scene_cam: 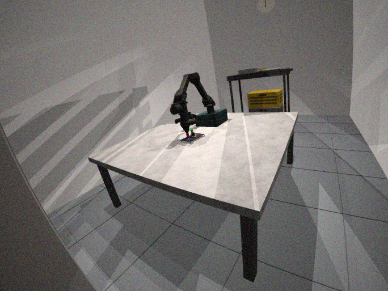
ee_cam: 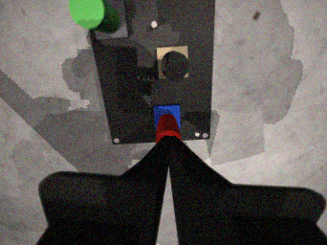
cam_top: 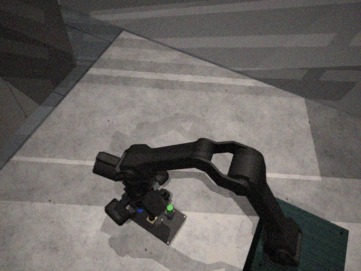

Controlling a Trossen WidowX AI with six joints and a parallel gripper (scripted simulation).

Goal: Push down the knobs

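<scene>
The dark circuit board (ee_cam: pixel 201 31) (cam_top: pixel 171 229) (scene_cam: pixel 199 136) stands on the table (scene_cam: pixel 210 174). A green knob (ee_cam: pixel 87 8) (cam_top: pixel 170 208) (scene_cam: pixel 192 131) stands tall on its shaft at one far corner of the board. A red knob (ee_cam: pixel 167 126) (scene_cam: pixel 187 135) sits on the blue potentiometer (ee_cam: pixel 166 111) (cam_top: pixel 139 210) near the board's near edge. My gripper (ee_cam: pixel 169 142) (scene_cam: pixel 186 131) is shut with its fingertips together, directly over the red knob's top and touching it. In the top view the wrist hides the red knob.
A tan square part with a round black cap (ee_cam: pixel 173 62) (cam_top: pixel 151 219) sits mid-board. The arm's teal base (cam_top: pixel 325 243) (scene_cam: pixel 211 117) stands behind the board. A side table with a yellow crate (scene_cam: pixel 265 100) is beyond the table.
</scene>
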